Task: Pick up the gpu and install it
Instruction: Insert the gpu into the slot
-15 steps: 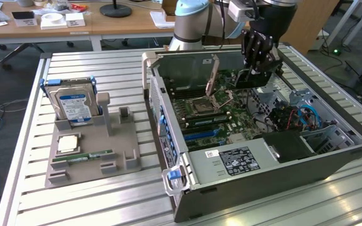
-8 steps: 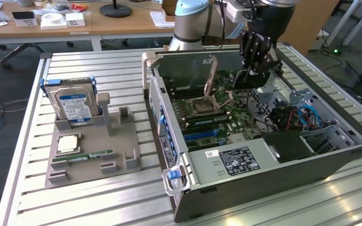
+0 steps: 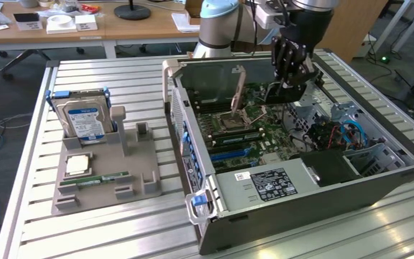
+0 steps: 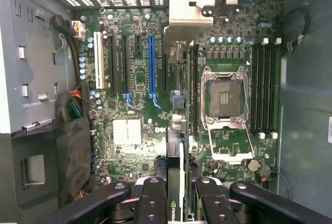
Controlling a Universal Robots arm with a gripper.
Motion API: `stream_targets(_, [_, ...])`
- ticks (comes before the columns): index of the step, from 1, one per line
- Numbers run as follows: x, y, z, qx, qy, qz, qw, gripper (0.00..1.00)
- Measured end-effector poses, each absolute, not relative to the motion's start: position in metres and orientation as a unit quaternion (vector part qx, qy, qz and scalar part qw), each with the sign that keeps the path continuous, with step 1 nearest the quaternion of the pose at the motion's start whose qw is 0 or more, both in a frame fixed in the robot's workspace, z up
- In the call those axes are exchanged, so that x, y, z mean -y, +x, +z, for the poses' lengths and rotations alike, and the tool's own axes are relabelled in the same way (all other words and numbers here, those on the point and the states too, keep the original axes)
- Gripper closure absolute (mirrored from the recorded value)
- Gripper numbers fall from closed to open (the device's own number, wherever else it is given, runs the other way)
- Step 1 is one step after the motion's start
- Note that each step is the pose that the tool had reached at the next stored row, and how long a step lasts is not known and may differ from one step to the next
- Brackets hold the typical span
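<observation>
Wrist view: gpu (image 4: 175, 156) clamped edge-on in the gripper (image 4: 179, 189).

— What is seen of the arm (image 3: 214, 40)?
— A thick round tube is seen. It is painted silver-grey, and a light blue cap (image 3: 218, 8) is set on the joint. A small white block (image 3: 263, 16) is fixed near the wrist.
— And how is the gripper (image 3: 297, 79) made?
— It is built from black bars. In the wrist view, its fingers (image 4: 150, 200) are shown as flat black links. They are joined by round shiny pins (image 4: 153, 181), and small holes (image 4: 150, 217) are drilled along them.
</observation>
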State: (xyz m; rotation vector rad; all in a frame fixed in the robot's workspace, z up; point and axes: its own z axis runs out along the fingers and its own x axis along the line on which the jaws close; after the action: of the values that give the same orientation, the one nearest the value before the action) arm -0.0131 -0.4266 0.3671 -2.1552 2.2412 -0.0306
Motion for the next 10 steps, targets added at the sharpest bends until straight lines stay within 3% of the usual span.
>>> stream_targets(10, [0.4266, -0.0184, 0.3626, -0.721, -0.693, -0.010, 0.016, 0.74])
